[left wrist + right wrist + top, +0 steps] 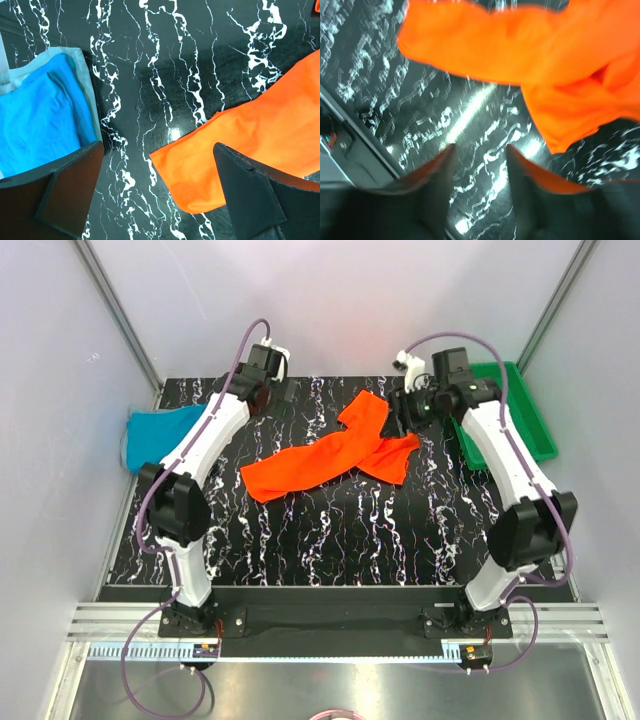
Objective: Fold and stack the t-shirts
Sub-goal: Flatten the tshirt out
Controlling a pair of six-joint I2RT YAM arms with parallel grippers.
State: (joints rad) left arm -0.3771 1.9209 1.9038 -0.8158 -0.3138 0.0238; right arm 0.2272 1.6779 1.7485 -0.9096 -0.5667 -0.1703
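Marbled table [330, 530] carries orange shirt [320, 462]; teal shirt [160, 430]; tray [535, 430].

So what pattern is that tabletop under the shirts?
The tabletop is glossy black with white marble-like veining; the left wrist view shows it best.

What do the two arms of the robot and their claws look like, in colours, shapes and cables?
The left arm and the right arm have white rounded shells with black joints. A thin purple cable loops along each. The left claw has two dark, flat, wedge-like fingers; the right claw looks dark too, but blurred.
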